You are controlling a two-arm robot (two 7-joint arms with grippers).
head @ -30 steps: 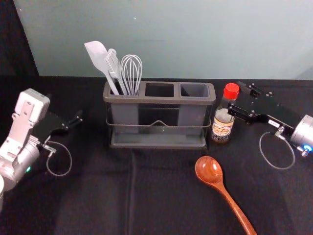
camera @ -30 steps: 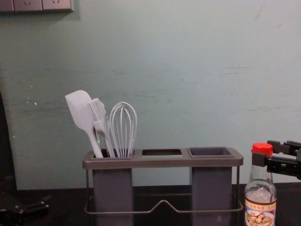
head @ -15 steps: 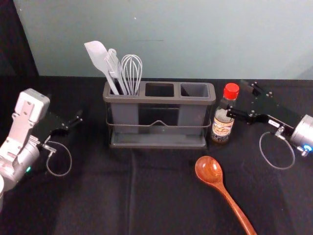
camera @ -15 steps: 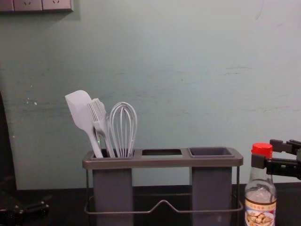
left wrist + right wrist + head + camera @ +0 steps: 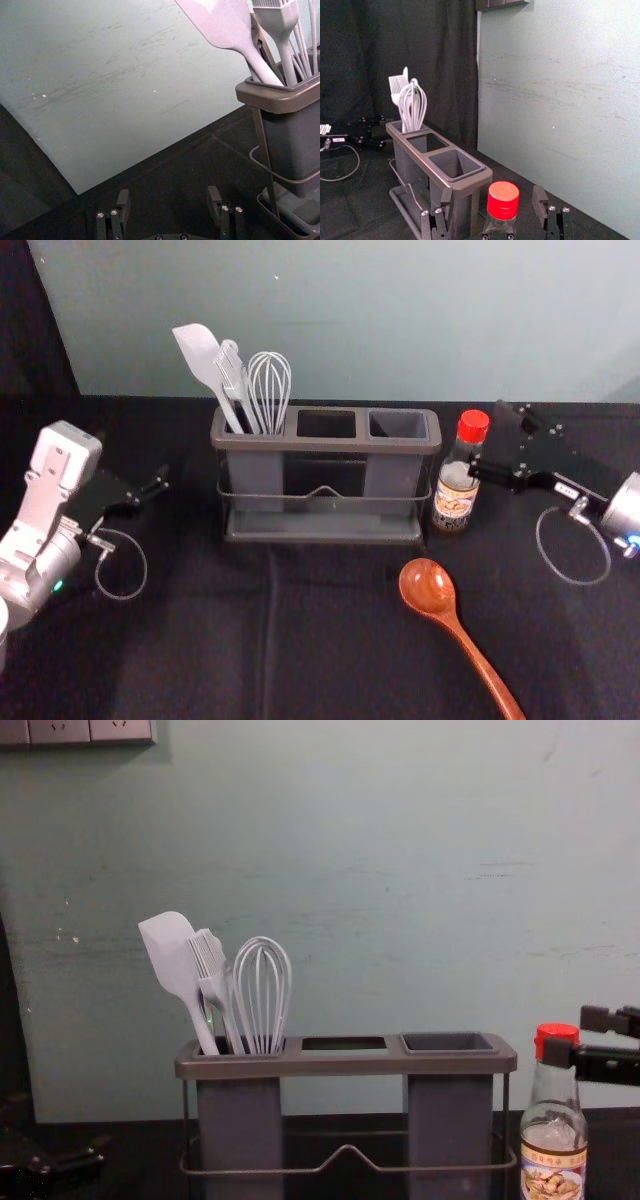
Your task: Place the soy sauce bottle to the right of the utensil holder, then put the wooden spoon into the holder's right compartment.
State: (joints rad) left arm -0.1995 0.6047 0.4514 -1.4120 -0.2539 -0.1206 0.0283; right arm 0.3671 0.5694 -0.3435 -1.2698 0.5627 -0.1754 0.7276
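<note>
Soy sauce bottle (image 5: 455,495) upright just right of utensil holder (image 5: 325,443); release judged done.
Right gripper (image 5: 492,195), right of holder, spread wide around the cap: best backed straight out, level, lest a finger tip the bottle. Wooden spoon (image 5: 456,628) lies in front of holder; bottle beside right compartment (image 5: 398,424) may crowd its insertion. Left gripper (image 5: 168,192) wide, parked left of holder.

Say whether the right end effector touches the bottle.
Apart: right wrist view shows the right end effector open around the red bottle cap, a gap on either side.
</note>
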